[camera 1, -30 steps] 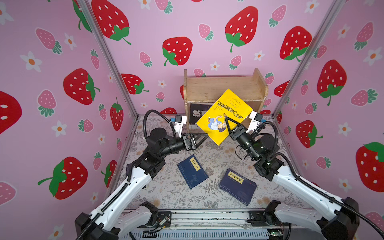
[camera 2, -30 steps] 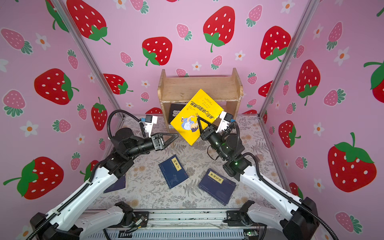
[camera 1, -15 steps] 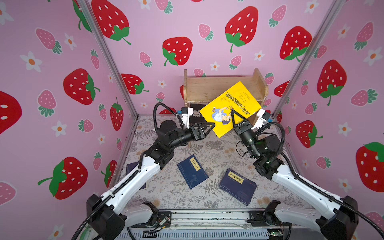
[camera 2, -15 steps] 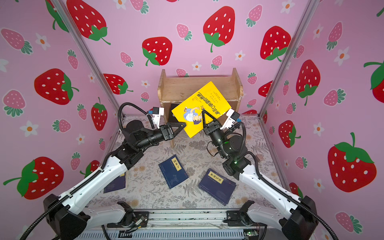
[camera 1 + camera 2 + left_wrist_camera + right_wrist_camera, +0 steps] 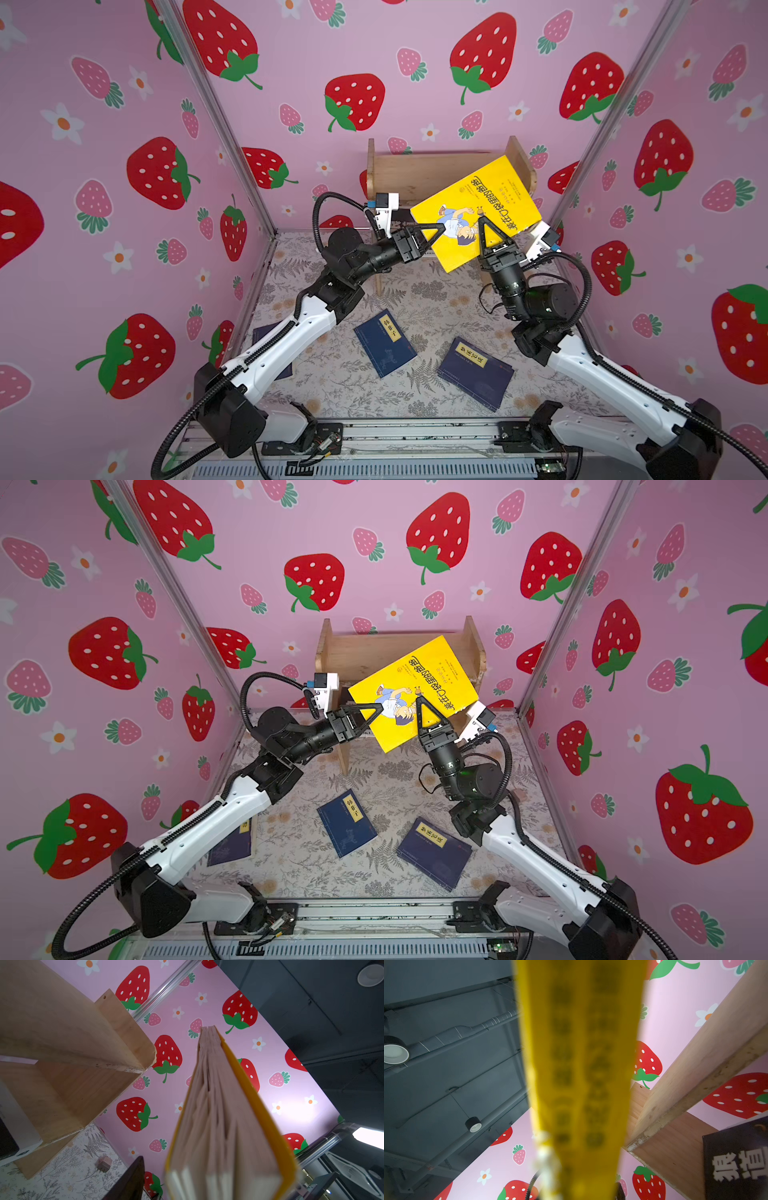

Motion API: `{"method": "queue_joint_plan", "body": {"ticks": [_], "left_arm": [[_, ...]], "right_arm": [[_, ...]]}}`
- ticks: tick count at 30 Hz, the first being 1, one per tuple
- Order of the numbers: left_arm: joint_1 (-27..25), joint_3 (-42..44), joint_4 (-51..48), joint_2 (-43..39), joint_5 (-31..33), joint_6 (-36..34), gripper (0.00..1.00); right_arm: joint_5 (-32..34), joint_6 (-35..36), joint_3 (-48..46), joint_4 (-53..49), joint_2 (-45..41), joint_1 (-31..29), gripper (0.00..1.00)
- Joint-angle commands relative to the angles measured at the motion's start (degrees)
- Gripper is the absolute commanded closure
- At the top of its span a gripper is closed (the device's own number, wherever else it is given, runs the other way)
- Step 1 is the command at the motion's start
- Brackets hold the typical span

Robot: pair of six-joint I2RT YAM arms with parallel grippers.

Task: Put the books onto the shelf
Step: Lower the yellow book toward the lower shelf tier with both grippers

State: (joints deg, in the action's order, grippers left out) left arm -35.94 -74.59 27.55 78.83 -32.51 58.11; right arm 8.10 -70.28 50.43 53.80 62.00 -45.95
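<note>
Yellow book [image 5: 478, 212] hangs tilted in front of the shelf [image 5: 415, 174], above the counter [image 5: 436, 299], its lower edge pinched in the jaws of the right gripper [image 5: 481, 220]. The left gripper [image 5: 436, 230] straddles the book's near corner with jaws spread. In the left wrist view, one finger [image 5: 128, 1178] stands clear of the fanning pages. A one-edge hold could let the book swing or slip, and its upper corner, close to the shelf's right side panel, may snag there. Navy books [image 5: 384, 343] lie flat on the counter.
</note>
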Motion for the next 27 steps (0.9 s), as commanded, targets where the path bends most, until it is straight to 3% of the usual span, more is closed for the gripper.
{"method": "queue_joint_plan", "body": {"ticks": [1, 4, 6, 10, 13, 16, 21, 24, 27], "left_arm": [[-0.8, -3.7, 3.2, -0.5, -1.1, 0.5, 0.56], [-1.1, -4.3, 0.2, -1.4, 0.4, -0.9, 0.80], [-1.1, -4.7, -2.1, -2.2, 1.3, -2.1, 0.88], [-0.2, -7.5, -8.3, -4.0, 1.5, -4.5, 1.00], [2.0, -13.1, -17.1, -4.6, -0.3, -6.3, 1.00], [5.4, -19.9, -25.5, -3.5, -6.6, -7.0, 1.00], [10.2, -26.1, -32.7, -1.5, -17.2, -5.8, 1.00], [12.3, -27.2, -32.4, -0.8, -21.7, -3.6, 1.00], [13.5, -32.1, -39.0, 1.0, -26.0, -7.1, 1.00]], "right_arm": [[-1.3, -2.8, 0.8, 8.2, 0.4, 0.2, 1.00], [-1.9, -2.8, 0.8, 8.4, 0.9, 0.2, 0.99], [-2.7, -1.5, 1.2, 7.7, 1.2, 0.2, 0.90], [-2.4, 3.7, 0.8, 0.9, -0.3, 0.2, 0.39], [-2.1, 9.0, -0.8, -6.3, -3.9, 1.1, 0.17], [-3.2, 14.9, -0.8, -15.6, -8.1, 2.8, 0.08], [-4.4, 24.0, 0.7, -30.3, -14.5, 5.2, 0.03], [-9.1, 28.8, 4.0, -37.6, -15.0, 6.6, 0.01], [-15.2, 31.3, 6.5, -42.3, -15.4, 8.3, 0.00]]}}
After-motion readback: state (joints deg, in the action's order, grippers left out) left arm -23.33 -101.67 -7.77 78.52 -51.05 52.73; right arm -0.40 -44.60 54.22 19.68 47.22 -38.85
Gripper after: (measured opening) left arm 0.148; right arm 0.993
